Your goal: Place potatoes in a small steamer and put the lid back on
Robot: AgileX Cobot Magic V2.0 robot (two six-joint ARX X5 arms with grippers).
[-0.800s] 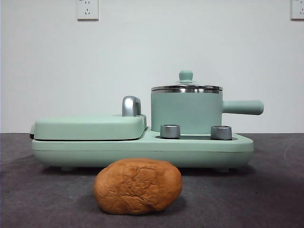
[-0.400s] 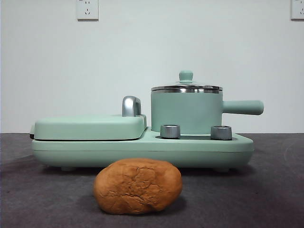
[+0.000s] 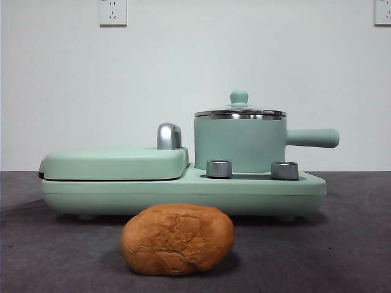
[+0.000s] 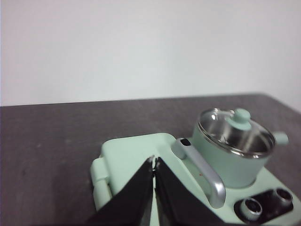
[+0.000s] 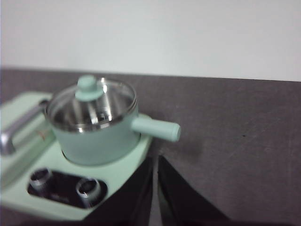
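The orange-brown lumpy potato (image 3: 177,239) lies on the dark table in front of the appliance. The mint-green steamer pot (image 3: 239,145) stands on the appliance's right side, its side handle (image 3: 313,138) pointing right. The glass lid (image 3: 239,112) with a green knob sits on it. The pot also shows in the left wrist view (image 4: 230,157) and the right wrist view (image 5: 94,136). My left gripper (image 4: 154,161) is shut and empty, held up well short of the flat griddle cover (image 4: 136,160). My right gripper (image 5: 155,160) is shut and empty, held up well away from the pot's handle (image 5: 157,128). Neither gripper shows in the front view.
The mint-green appliance base (image 3: 183,192) holds a flat hinged griddle cover (image 3: 113,163) with a steel handle (image 3: 168,136) on the left, and two steel dials (image 3: 219,168) (image 3: 284,170) in front of the pot. Dark table lies around it.
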